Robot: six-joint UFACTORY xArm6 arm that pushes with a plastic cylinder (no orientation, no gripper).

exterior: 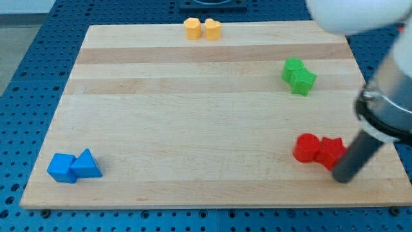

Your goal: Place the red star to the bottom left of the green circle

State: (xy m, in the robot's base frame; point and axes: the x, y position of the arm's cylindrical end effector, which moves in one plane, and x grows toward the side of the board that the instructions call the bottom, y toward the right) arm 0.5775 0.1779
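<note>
Blue perforated bench (26,77) surrounds everything; pale wooden board (193,116) with lengthwise grain bands sits on it and fills most of the view.

White arm housing (351,14) enters at about 1 o'clock, dropping to the dark rod (356,154) at about 4 o'clock. No pincer on this rig, so nothing to release, clench or grasp: pushing only.

Blocks, by pair:
- Blue pair at 8 o'clock: blue square-ish block (62,167) touching a blue triangle block (85,164).
- Red pair at 4 o'clock: red round block (306,147) touching the red star block (331,151) on its right.
- Green pair at 2 o'clock: green circle block (293,68) touching a green star block (302,81) just below-right of it. Which one is the circle is my best read; shapes are small.
- Yellow pair at 12 o'clock: two small yellow blocks (192,28) (212,29), touching, shapes unclear.

My tip (341,177) sits just beside the red star, at its 5 o'clock, touching or nearly so.

Step in hand, as I judge it: approach done, first push about to start. Star lies well below the green circle and slightly to its right.

Next move calls for pushing toward 11 o'clock to land the star at the circle's 7 o'clock. Risk: red round block sits in that path and will likely be dragged along; may need to separate the star first. Stop short of the green pair.
</note>
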